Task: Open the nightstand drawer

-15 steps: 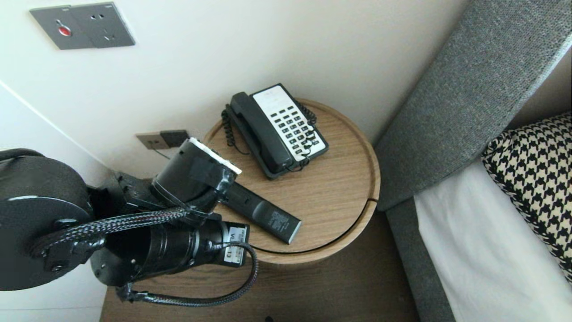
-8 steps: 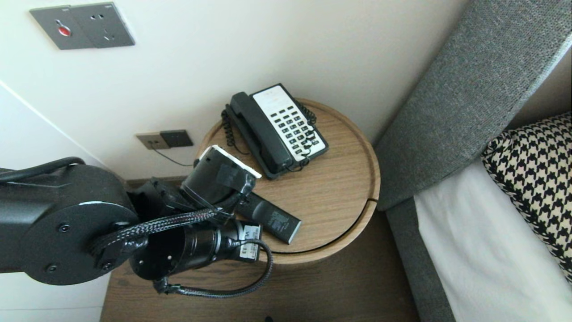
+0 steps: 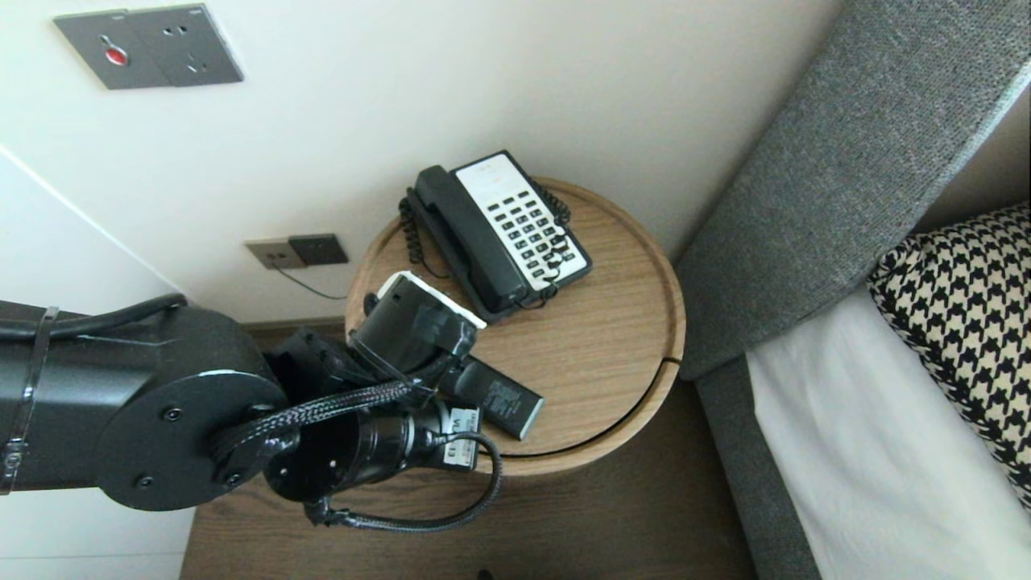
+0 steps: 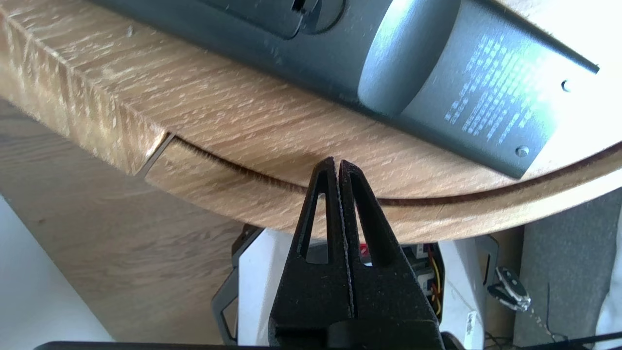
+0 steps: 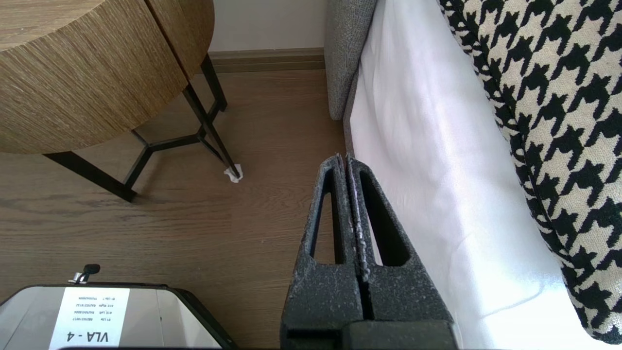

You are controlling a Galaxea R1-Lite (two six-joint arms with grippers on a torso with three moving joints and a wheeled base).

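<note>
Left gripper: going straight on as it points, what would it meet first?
Most likely the wooden tabletop, just short of the remote. The shut left gripper aims there, though depth is unclear.

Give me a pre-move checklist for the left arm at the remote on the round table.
1. Left gripper open for a grasp: not ok, fingers pressed together.
2. Tips lined up on the remote: not ok, they sit over the round table near its rim, beside the remote's long edge.
3. Remote flat and fully on the table: ok, label side up.
4. Remote apart from the telephone: ok, bare wood between them.
5. Tips off the wood: cannot tell.
6. Right gripper out of the way: ok, shut, low beside the bed.
</note>
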